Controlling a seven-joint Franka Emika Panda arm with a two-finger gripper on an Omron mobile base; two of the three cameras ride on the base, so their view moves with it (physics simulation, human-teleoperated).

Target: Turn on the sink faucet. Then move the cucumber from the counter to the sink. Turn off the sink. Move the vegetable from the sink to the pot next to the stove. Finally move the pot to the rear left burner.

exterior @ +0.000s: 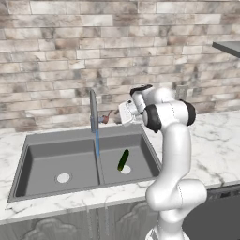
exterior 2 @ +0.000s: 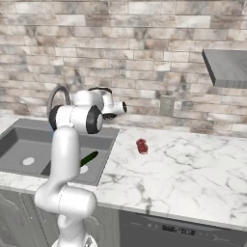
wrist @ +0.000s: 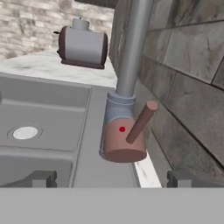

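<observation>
The cucumber (exterior: pixel 123 160) already lies in the right basin of the sink (exterior: pixel 28 154), tilted over the pale drain, and a thin blue stream runs from the sink faucet (exterior: pixel 93 112), so the step in hand looks like shutting the water off. The gripper (exterior: pixel 123 112) hovers just beside the faucet base with its jaws spread wide and nothing between them; in the hand view the small lever (wrist: pixel 141 121) sticks up at a slant from the reddish base, directly ahead of the fingertips (wrist: pixel 41 178). That lever is stiff, smooth metal and short, so it probably wants a push against its free end rather than a pinch, and a rounded tip could slide off a finger. The cucumber looks light, firm and likely wet and slippery; across its middle is the sensible place to grasp later. The counter (exterior 2: pixel 193 169) is white veined marble with a small red object (exterior 2: pixel 141 146) on it, below a brick wall (exterior 2: pixel 144 48).
</observation>
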